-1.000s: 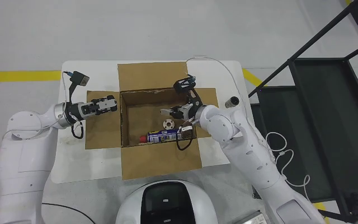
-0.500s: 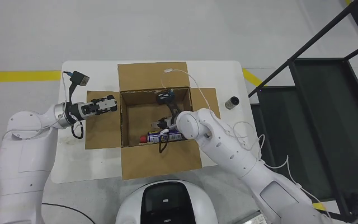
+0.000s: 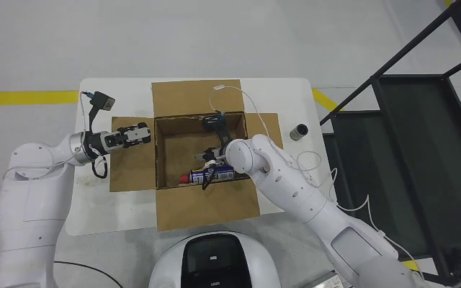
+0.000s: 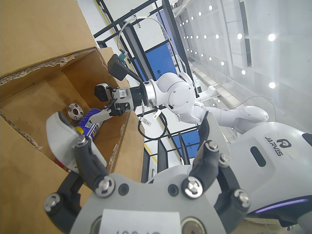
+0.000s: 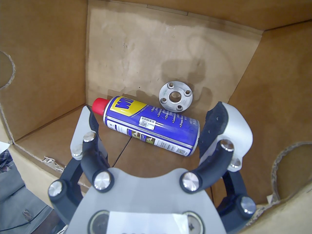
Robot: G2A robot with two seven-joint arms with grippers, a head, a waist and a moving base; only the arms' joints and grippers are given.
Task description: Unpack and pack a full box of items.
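Right wrist view: spray can [image 5: 151,125] on its side on box [image 5: 48,49] floor, red cap toward corner, metal disc [image 5: 175,96] just beside it. Right claw [image 5: 153,120] above can, fingers apart, straddling its length. Judged: can rigid, smooth, prone to rolling, moderate weight; best gripped across mid-body, not end to end. Left wrist view adds side-on height: one right finger close against can, contact uncertain. Top view places left claw [image 3: 140,134], fingers apart, over left flap [image 3: 131,162]; small cylinder [image 3: 298,132] on table [image 3: 288,93].
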